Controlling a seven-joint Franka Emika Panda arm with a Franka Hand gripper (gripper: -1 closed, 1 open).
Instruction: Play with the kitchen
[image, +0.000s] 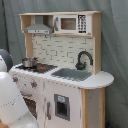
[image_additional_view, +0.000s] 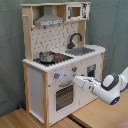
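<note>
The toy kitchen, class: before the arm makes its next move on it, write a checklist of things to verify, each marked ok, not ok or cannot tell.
1. The kitchen stands upright on the floor: ok.
2. The oven door is shut: ok, it looks flush with the front in the second exterior view.
3. The arm is at the oven front, near the knobs: ok.
4. Gripper state: cannot tell.
5. The pot sits squarely on the stovetop: ok.
6. The faucet and sink are away from the arm: ok.

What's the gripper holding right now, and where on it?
Cannot be told. In the second exterior view the arm reaches to the kitchen front, just above the oven door, but the gripper's end merges with the white panel, so no hold is visible.
</note>
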